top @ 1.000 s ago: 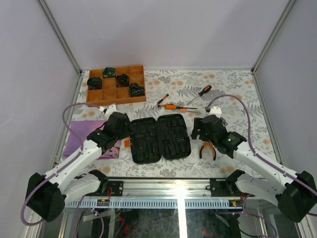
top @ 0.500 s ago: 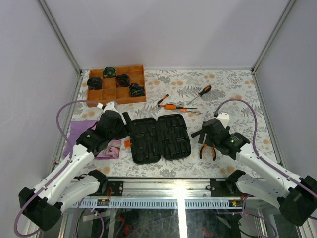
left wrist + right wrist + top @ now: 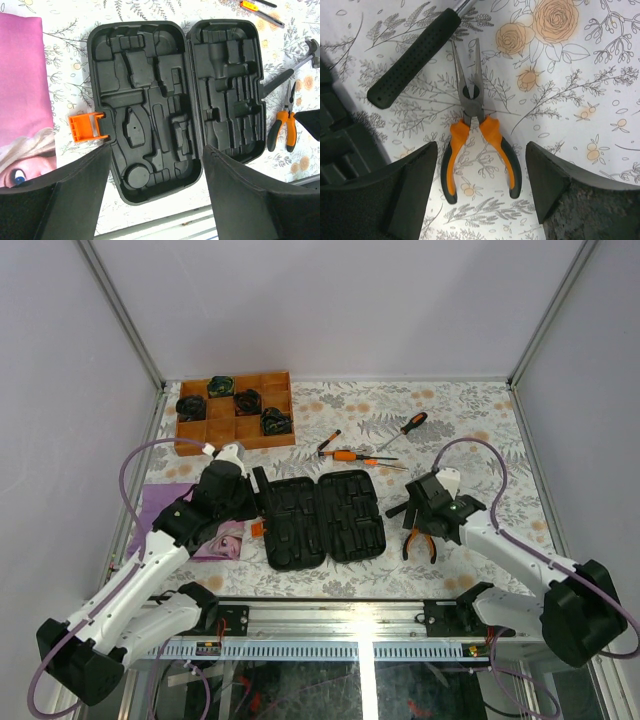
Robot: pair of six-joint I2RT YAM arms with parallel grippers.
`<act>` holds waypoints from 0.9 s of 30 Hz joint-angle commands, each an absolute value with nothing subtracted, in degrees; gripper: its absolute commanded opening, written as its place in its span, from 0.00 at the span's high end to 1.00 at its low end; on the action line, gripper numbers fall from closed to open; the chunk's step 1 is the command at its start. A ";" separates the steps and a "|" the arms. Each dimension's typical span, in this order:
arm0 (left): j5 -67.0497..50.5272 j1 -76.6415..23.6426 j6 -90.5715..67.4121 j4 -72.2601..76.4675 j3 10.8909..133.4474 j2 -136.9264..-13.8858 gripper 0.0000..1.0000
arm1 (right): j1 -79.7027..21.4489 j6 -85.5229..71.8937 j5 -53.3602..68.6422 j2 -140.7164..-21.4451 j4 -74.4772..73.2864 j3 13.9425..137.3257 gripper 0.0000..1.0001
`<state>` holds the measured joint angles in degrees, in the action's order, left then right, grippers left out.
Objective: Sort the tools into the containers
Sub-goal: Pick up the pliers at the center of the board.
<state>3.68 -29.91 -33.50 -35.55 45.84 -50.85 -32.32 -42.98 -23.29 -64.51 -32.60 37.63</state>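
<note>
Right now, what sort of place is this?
Probably a lab robot cell: left arm and right arm mounted on a metal rail, plain pale enclosure walls, staged tool case on floral cloth.

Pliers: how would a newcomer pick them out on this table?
Find the open black tool case at the table's middle. Right of it, beside the black hammer handle, lie the pliers. Only they have two splayed orange-and-black handles and pointed jaws.

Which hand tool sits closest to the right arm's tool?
The orange-handled pliers, centred under the right tool; the black-handled hammer lies off to one side, the screwdrivers farther back.
</note>
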 commanded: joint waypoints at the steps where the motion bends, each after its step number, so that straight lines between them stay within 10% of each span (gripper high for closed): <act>1: 1.85 -30.06 -32.04 -33.58 45.14 -51.17 0.28 | -29.92 -40.48 -23.95 -68.48 -27.75 39.53 0.24; 27: 2.15 -31.59 -32.59 -34.10 45.01 -50.49 0.28 | -21.67 -32.75 -13.33 -84.85 -18.11 40.19 0.62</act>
<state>2.55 -31.14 -33.32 -35.53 45.50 -51.24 -22.63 -33.74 -15.00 -83.90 -18.52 40.62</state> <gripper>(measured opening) 0.722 0.434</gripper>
